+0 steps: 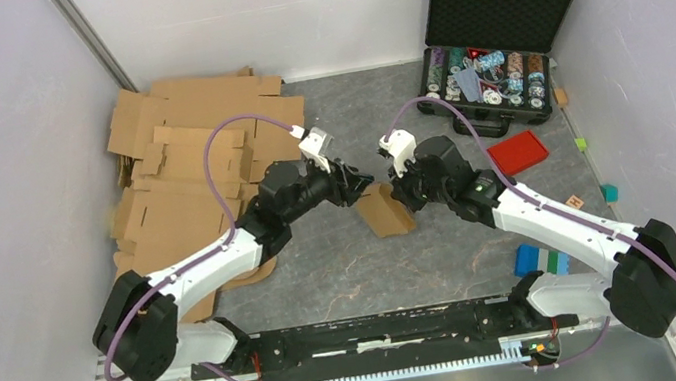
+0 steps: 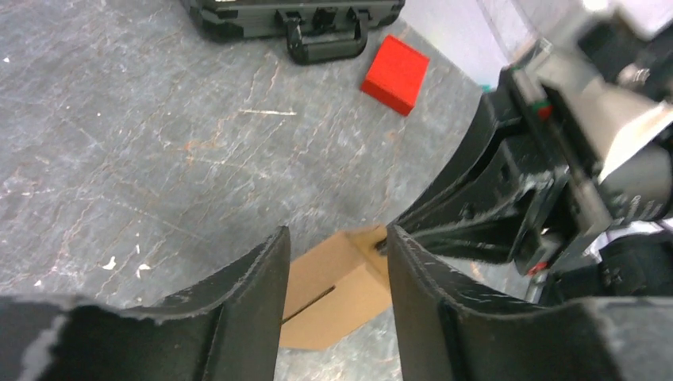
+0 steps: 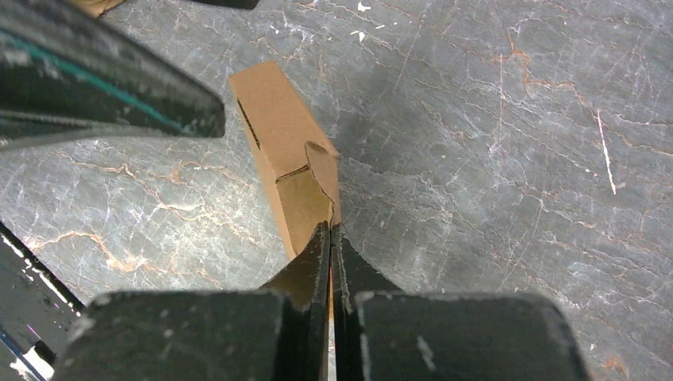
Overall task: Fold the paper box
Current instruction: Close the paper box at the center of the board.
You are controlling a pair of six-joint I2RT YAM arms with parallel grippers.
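While angled inward toward each other, right fingers (image 3: 305, 274) pinching the paper box (image 3: 278, 119), left fingers (image 2: 254, 290) apart.

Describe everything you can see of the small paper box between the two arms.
The paper box is small, plain brown cardboard, partly folded into a flat oblong sleeve with a slot in one face and a rounded tab at one end. It is held above the grey table between the arms. The right gripper has its fingers shut on the tab end; the left gripper hangs open above it, apparently not touching.
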